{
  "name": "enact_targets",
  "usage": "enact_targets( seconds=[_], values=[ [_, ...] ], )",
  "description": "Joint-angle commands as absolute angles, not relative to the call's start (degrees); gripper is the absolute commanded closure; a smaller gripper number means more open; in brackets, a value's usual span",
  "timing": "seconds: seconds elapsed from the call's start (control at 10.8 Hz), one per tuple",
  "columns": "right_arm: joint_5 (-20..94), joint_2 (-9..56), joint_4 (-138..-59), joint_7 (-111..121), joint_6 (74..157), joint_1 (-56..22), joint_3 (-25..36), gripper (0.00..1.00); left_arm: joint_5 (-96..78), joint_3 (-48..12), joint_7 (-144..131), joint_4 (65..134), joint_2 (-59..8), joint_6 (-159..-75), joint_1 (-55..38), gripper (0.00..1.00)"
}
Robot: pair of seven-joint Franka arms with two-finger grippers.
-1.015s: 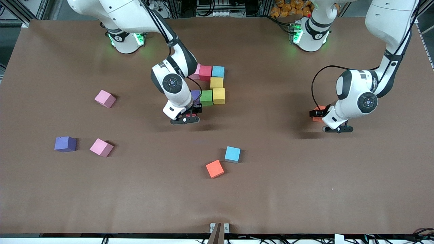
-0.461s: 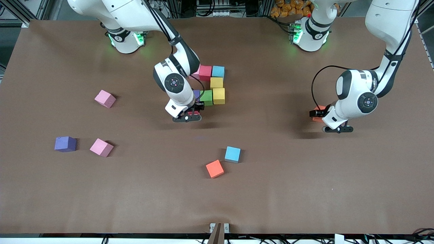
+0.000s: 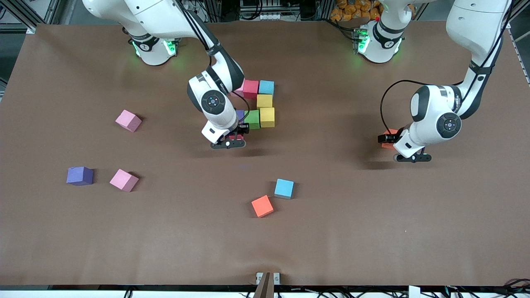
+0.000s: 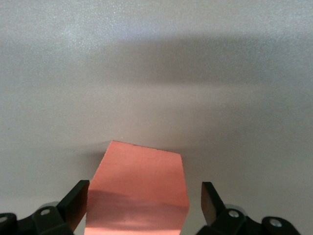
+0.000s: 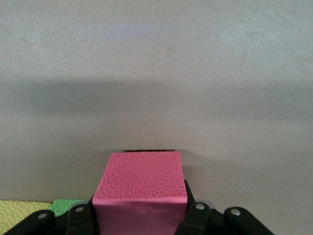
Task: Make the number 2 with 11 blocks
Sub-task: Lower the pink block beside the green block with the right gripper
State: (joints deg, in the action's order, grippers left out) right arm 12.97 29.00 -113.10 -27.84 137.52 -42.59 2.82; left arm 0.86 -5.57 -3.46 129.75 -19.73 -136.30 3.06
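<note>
My right gripper is shut on a red block, held low over the table just beside the purple block of the partial number 2. That figure also holds a pink block, a red one, a light blue one, two yellow ones and a green one. My left gripper is open around an orange block toward the left arm's end; there is a gap between the block and one finger.
Loose blocks lie on the brown table: two pink and a purple toward the right arm's end, and a light blue and an orange nearer the front camera in the middle.
My right gripper has moved slightly toward the partial number 2 with the red block in it. My left arm has not moved.
</note>
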Motion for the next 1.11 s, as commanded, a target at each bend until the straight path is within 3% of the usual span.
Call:
enact_targets(
  seconds=[0.0,0.74,0.83,0.92,1.01],
  values=[
    [15.47,29.88,-111.27,-28.21,136.76,-43.42,3.08,0.71,1.93,-5.71,-2.55,129.64,-19.86,-136.85,3.52,0.00],
    [15.47,30.94,-111.36,-28.48,136.67,-44.38,3.16,0.71,1.93,-5.71,-2.55,129.64,-19.86,-136.85,3.52,0.00],
    [15.47,30.94,-111.36,-28.48,136.67,-44.38,3.16,0.65,1.93,-5.71,-2.64,129.64,-19.86,-136.76,3.52,0.00],
    [15.47,30.94,-111.36,-28.56,136.67,-44.30,3.16,0.33,1.93,-5.71,-2.64,129.64,-19.86,-136.76,3.52,0.00],
    [15.47,30.85,-111.36,-28.65,136.67,-44.12,3.25,0.07,1.93,-5.71,-2.64,129.64,-19.86,-136.84,3.52,0.00]
  ],
)
